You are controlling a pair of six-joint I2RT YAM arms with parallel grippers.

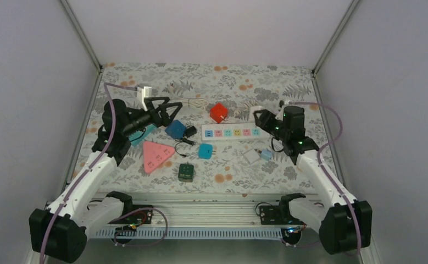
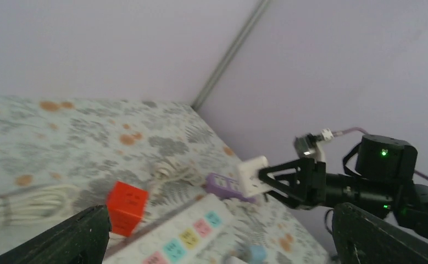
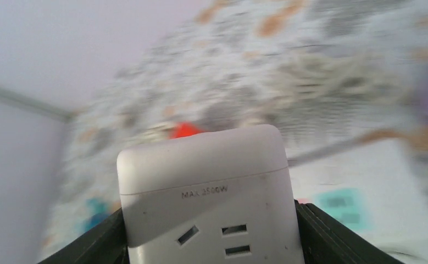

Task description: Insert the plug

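Table (image 1: 211, 74): floral cloth, small adapters scattered.
Power strip (image 1: 231, 132): white, flat, mid-table.
Left gripper (image 1: 177, 111): released, jaws wide, nothing held.
Right gripper (image 2: 263, 180): grasping white adapter.
White adapter (image 3: 206, 181): between right fingers, off table, near strip's right end.

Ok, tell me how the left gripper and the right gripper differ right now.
The left gripper is open wide; the right gripper is shut on a white adapter. The left gripper holds nothing and sits near the blue cube; the right gripper sits by the right end of the strip. Both are black with two fingers, and they face each other.
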